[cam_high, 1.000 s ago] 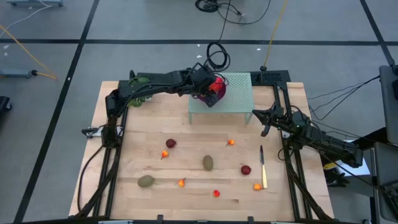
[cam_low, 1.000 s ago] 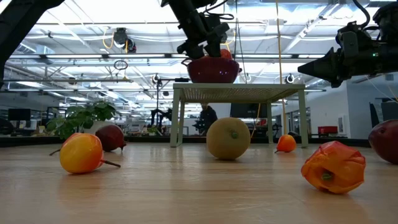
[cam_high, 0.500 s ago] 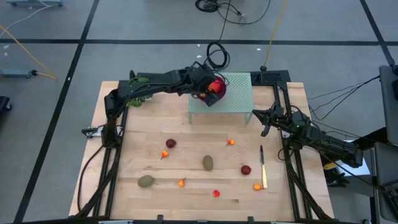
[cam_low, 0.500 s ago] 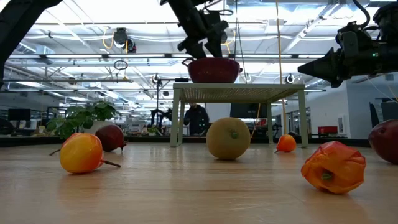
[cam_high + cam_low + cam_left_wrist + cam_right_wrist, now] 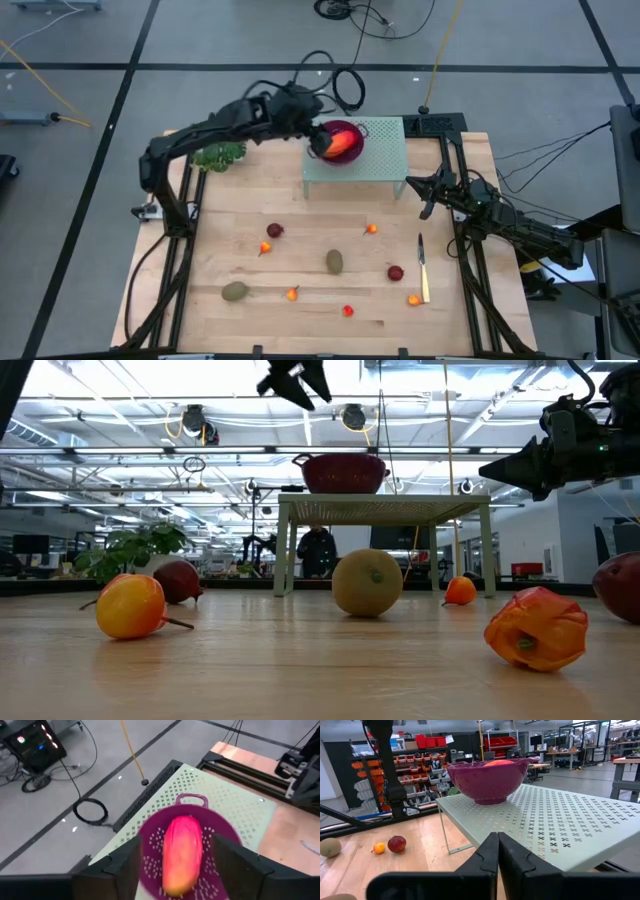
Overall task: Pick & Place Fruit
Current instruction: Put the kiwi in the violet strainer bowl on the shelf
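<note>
Left pincer (image 5: 175, 865) agape, empty, above oval fruit (image 5: 343, 145) in bowl (image 5: 344, 128). Right pincer (image 5: 497, 851) closed, beside rack (image 5: 385, 150).

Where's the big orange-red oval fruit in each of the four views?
High view: orange-red oval fruit in the purple colander bowl, top centre.
Low view: hidden inside the bowl.
Left wrist view: centre, in the bowl.
Right wrist view: only its top shows.
Shared landmark: pale green perforated stand.
</note>
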`<state>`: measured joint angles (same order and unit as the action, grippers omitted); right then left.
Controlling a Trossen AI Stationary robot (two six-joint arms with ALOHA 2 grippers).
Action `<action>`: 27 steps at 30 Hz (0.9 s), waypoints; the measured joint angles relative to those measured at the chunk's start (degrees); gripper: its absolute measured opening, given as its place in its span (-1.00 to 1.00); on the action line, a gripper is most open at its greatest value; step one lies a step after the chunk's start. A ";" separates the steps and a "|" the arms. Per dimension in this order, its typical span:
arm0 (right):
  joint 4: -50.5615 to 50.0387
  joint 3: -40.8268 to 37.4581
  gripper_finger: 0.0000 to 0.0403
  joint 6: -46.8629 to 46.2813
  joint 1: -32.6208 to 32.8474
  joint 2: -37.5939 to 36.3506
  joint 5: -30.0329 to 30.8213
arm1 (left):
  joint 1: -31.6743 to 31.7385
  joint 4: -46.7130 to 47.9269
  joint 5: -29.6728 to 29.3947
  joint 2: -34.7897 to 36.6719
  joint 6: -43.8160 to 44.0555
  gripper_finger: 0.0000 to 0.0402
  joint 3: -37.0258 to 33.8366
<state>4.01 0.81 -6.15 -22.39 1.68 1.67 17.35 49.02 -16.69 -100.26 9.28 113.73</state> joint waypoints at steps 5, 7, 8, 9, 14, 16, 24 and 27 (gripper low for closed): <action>0.00 0.01 -1.00 0.00 0.00 -0.01 0.00 | -1.09 5.35 -0.03 4.04 2.59 -0.09 0.00; 0.00 0.00 -1.00 0.00 0.00 -0.01 0.00 | -1.58 7.31 -0.04 5.34 3.93 -0.19 0.00; 0.00 -0.01 -1.00 0.00 0.00 -0.01 0.00 | -1.83 8.52 -0.13 5.91 4.56 -0.24 0.00; 0.02 0.01 -1.00 0.00 0.00 -0.01 0.00 | -2.19 10.01 -0.27 6.29 5.24 -0.29 0.00; -0.02 0.00 -1.00 0.01 0.00 -0.01 0.00 | -3.55 16.54 -0.43 7.45 9.45 -0.59 0.00; 0.00 0.00 -1.00 0.00 0.00 -0.01 0.00 | -4.15 19.07 -0.46 7.42 10.55 -0.72 0.00; -0.01 -0.01 -1.00 0.01 0.00 -0.01 0.00 | -6.64 22.45 -0.46 7.34 12.54 -0.95 0.00; -0.01 0.00 -1.00 0.00 0.00 -0.01 0.00 | -7.00 23.67 -0.46 7.34 13.69 -0.97 0.00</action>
<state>4.00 0.81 -6.15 -22.39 1.67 1.67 10.35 72.69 -17.15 -92.92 22.97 113.73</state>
